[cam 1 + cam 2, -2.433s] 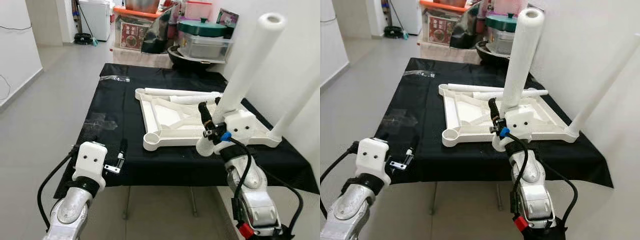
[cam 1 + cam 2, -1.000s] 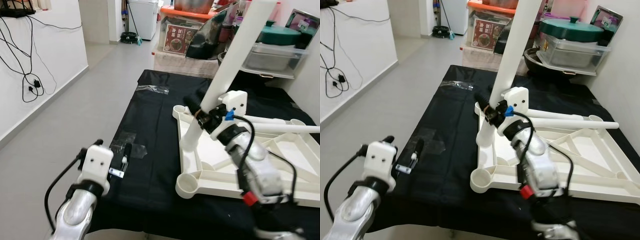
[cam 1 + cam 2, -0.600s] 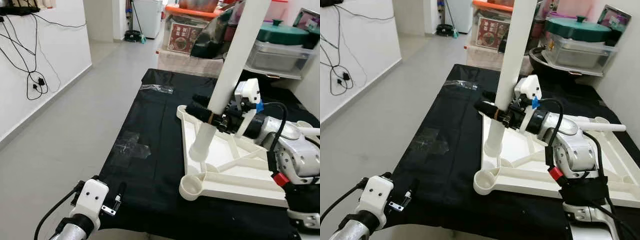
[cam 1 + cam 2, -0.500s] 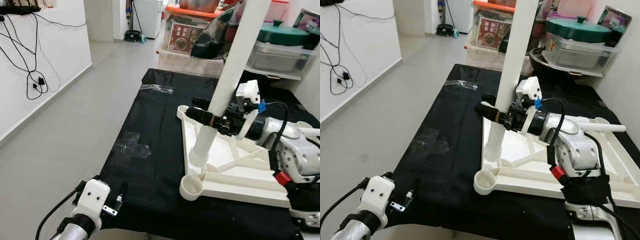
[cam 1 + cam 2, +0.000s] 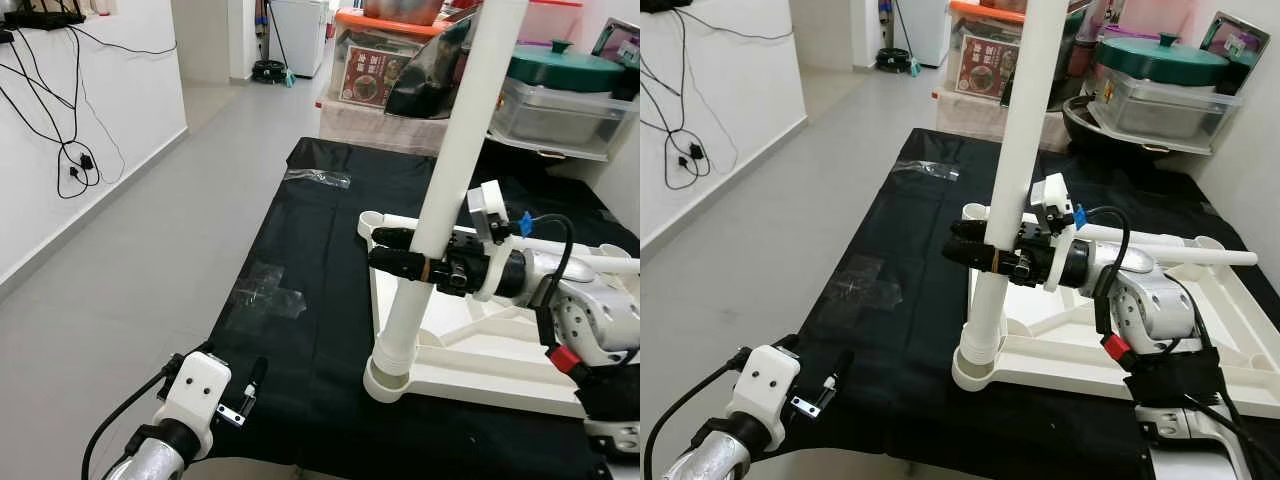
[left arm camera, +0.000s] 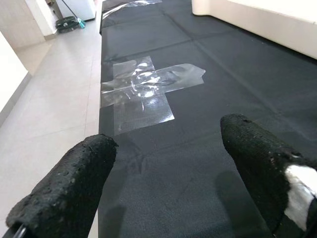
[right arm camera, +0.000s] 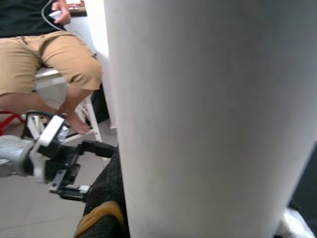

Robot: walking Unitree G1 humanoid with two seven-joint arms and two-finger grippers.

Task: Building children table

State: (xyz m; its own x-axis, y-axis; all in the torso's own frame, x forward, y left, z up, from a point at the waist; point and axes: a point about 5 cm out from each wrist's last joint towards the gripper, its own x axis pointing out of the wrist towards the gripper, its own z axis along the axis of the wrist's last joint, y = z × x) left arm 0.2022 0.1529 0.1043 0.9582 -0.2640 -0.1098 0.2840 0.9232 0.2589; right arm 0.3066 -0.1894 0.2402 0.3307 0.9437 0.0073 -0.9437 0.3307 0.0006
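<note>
One white leg [image 5: 452, 170] is clamped in the right gripper [image 5: 405, 262]; left gripper [image 6: 163, 173] gapes short of the tape [image 6: 148, 89].

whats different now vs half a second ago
The right gripper, shut on the white table leg, has brought the leg's lower end down from above the frame into the near corner socket of the white tabletop frame. The left gripper stayed open and low by the black cloth's edge.
</note>
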